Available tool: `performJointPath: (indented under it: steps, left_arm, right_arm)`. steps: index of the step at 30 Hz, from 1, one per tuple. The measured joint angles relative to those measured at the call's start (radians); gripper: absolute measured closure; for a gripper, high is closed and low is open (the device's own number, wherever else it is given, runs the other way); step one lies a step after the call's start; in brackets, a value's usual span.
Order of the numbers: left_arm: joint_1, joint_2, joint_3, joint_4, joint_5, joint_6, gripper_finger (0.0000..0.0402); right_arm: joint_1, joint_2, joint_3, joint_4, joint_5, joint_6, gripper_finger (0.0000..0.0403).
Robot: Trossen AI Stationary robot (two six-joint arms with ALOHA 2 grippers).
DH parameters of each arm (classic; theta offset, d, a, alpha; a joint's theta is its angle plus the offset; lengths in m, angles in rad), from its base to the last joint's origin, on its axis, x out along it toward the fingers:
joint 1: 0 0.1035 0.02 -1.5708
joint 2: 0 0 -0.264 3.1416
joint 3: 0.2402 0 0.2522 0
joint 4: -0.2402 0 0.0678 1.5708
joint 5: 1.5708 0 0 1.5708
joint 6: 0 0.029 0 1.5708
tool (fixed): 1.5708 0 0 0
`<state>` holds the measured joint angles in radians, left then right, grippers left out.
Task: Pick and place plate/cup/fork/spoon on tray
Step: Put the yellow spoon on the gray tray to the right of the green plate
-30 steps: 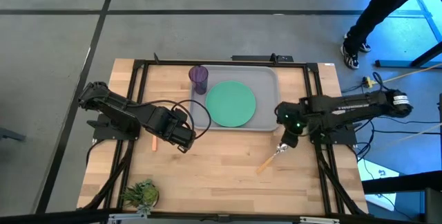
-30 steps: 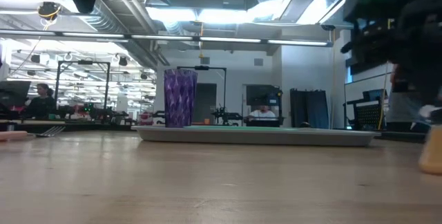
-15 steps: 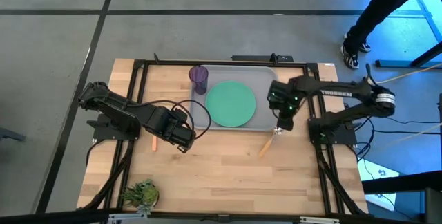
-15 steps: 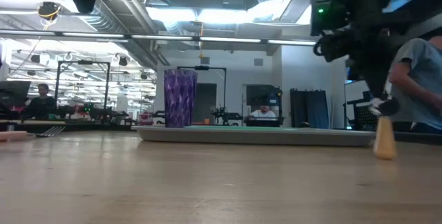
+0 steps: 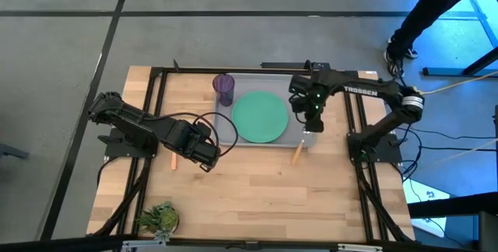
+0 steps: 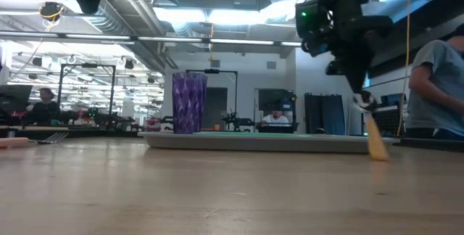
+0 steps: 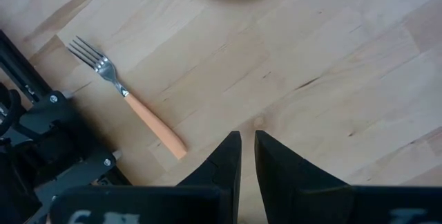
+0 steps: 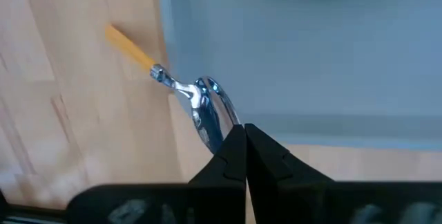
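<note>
The right tool (image 5: 310, 127) is pinched shut on the spoon (image 8: 200, 106), gripping the shiny oval bowl so the slim orange handle hangs down and away over the tray's near right corner. Holding it by the bowl end probably lets the handle swing in over the raised rim before release. The tray (image 5: 299, 89) is smooth grey plastic with rounded corners, and already carries the flat mint-green plate (image 5: 260, 116) at its centre and the ribbed translucent purple cup (image 5: 224, 89) at its far left corner. The left tool (image 7: 246, 156), its fingers nearly together and empty, waits high over the pale wooden tabletop (image 5: 241, 190) beside the fork (image 7: 128, 98), which lies flat left of the tray, not yet collected.
</note>
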<state>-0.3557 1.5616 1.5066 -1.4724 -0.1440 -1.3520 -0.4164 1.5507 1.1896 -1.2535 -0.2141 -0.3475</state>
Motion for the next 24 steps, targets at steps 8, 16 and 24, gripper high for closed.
performJointPath:
  steps: [8, 16, 24]
  left_arm:
    - [0.000, 0.000, 0.000, 0.000, 0.000, 0.000, 0.0365]
    - [0.007, 0.000, 0.000, 0.001, 0.000, -0.001, 0.0365]
    - [0.043, 0.000, 0.000, 0.000, 0.000, 0.000, 0.0365]
  right_arm:
    - [-0.017, 0.065, 0.157, -0.128, 0.021, -0.134, 0.0403]
    - [-0.039, 0.091, 0.229, -0.174, 0.040, -0.251, 0.0403]
    - [-0.089, 0.091, 0.283, -0.167, 0.084, -0.309, 0.0403]
